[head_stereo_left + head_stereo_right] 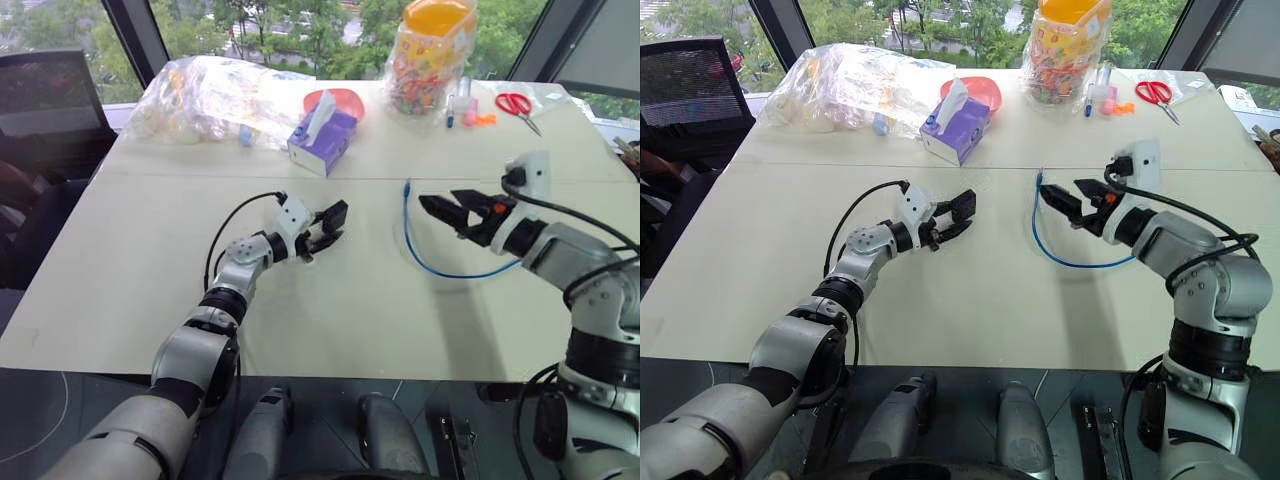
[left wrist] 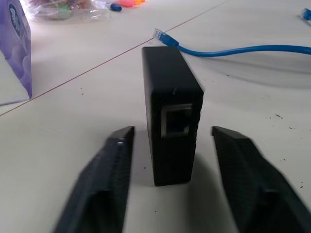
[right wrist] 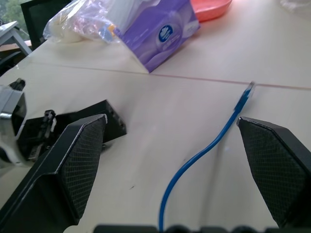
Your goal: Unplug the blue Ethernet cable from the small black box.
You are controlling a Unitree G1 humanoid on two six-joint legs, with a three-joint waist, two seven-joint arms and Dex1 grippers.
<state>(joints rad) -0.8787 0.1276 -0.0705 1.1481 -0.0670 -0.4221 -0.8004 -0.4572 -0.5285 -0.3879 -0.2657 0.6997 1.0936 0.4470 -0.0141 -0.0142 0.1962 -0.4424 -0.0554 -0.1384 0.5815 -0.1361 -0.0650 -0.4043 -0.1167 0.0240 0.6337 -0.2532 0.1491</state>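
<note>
Both end effectors stand open with nothing held. On the left, the end effector rests low on the desk with its two black fingers spread either side of the small black box, a gap showing on each side so that neither finger touches it. The box stands upright on the desk, its empty port facing the wrist camera. On the right, the end effector hovers above the desk, jaws wide apart, and the blue Ethernet cable runs between them without touching either. The cable lies loose in a curve on the desk, its clear plug free, near the seam between the two desk panels and well apart from the box. No writing can be read on the box or the cable. Further back stands a purple tissue box with a round dark blue emblem on its side, its lettering too small to read. Beside it are a red bowl, a crumpled clear plastic bag, a clear bag of colourful items and red-handled scissors. Nothing lies between either end effector and the box or cable.
</note>
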